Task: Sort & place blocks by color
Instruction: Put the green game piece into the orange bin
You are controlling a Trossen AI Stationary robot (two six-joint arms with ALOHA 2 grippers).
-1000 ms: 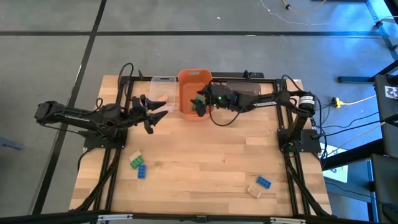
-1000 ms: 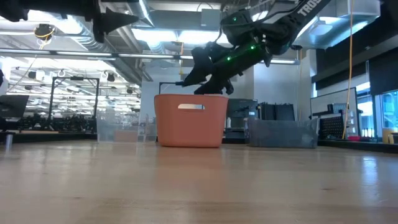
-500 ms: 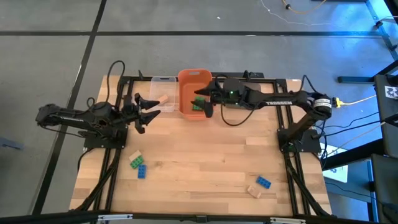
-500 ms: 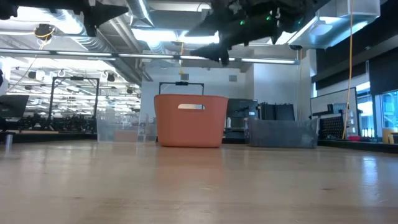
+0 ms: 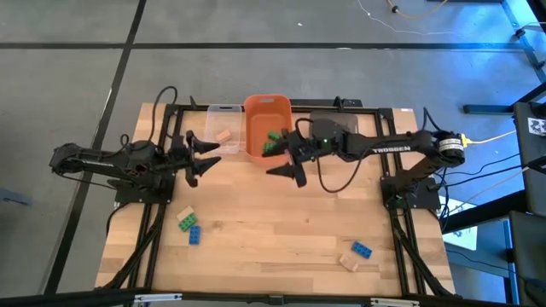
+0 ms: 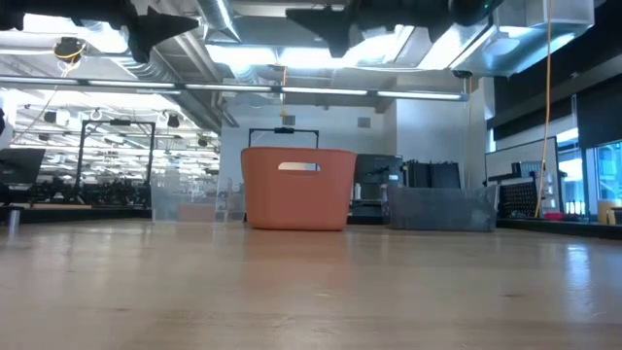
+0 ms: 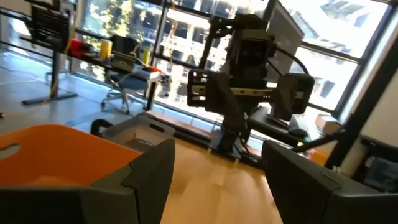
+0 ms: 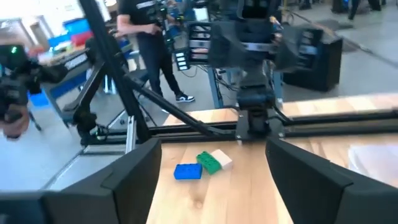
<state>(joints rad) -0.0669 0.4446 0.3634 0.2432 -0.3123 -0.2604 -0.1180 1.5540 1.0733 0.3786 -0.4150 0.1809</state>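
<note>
My right gripper (image 5: pixel 286 172) hangs open above the table, just near of the orange bin (image 5: pixel 267 111), which holds green blocks (image 5: pixel 273 140). My left gripper (image 5: pixel 206 160) is open too, near of the clear bin (image 5: pixel 223 111), where a tan block (image 5: pixel 223 135) lies. On the near left of the table a tan block (image 5: pixel 184 212), a green block (image 5: pixel 186 223) and a blue block (image 5: pixel 194 235) lie together. A blue block (image 5: pixel 362 249) and a tan block (image 5: pixel 349 262) lie near right. The right wrist view shows the near-left blue block (image 8: pixel 188 171), green block (image 8: pixel 209 163) and tan block (image 8: pixel 221 158) between its fingers.
A grey-brown bin (image 5: pixel 337 119) stands right of the orange bin at the far edge, partly under my right arm. In the low view the orange bin (image 6: pixel 297 188) stands between the clear bin (image 6: pixel 190 199) and the grey-brown bin (image 6: pixel 437 207). Bare wood covers the table's middle. People stand beyond the table.
My right gripper has risen out of the orange bin, levelled from its downward tilt, and drawn back toward the near edge. A green block that was at its fingers now lies in the orange bin. My left gripper has shifted slightly toward the table's left.
</note>
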